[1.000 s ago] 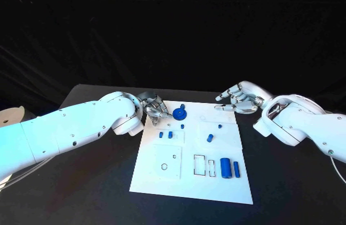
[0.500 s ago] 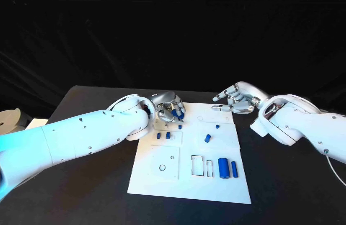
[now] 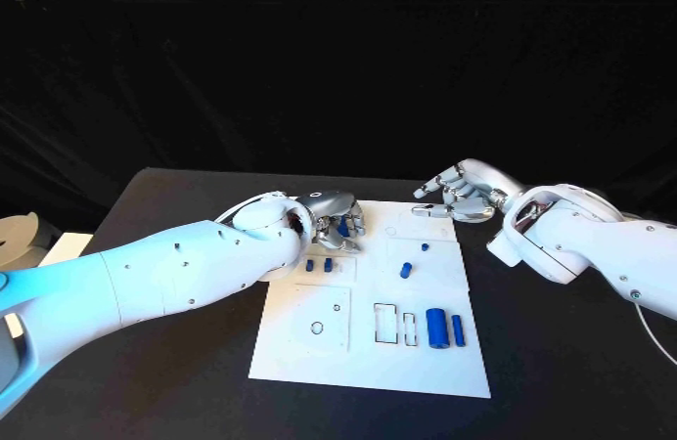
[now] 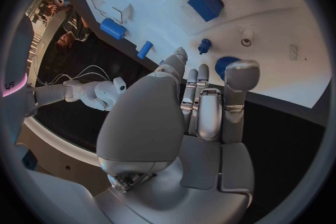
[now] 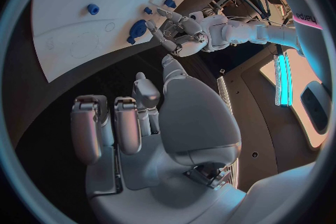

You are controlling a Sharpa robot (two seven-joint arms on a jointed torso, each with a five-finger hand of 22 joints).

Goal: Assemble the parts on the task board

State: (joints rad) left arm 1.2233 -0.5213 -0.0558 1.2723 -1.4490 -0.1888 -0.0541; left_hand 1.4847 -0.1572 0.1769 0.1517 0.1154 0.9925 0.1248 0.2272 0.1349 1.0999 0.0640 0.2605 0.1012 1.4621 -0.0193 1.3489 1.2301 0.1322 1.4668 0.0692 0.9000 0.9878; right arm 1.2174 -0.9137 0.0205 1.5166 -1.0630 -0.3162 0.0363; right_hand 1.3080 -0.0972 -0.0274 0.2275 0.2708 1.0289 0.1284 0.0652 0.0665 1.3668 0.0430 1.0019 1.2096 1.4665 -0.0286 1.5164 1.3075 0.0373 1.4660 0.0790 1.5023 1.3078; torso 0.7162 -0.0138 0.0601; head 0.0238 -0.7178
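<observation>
While my left hand (image 3: 332, 223) hovers over the far end of the task board (image 3: 360, 357), its fingers (image 4: 234, 75) are loosely curled and, as far as I can tell, hold nothing. Just past the fingertips lies a round blue disc part (image 4: 224, 65), beside a small blue peg (image 4: 204, 45). It looks like hard, smooth plastic (light and probably slippery), so I'd pinch it by the rim. My right hand (image 3: 459, 196) hangs off the board's far corner, fingers apart and empty.
</observation>
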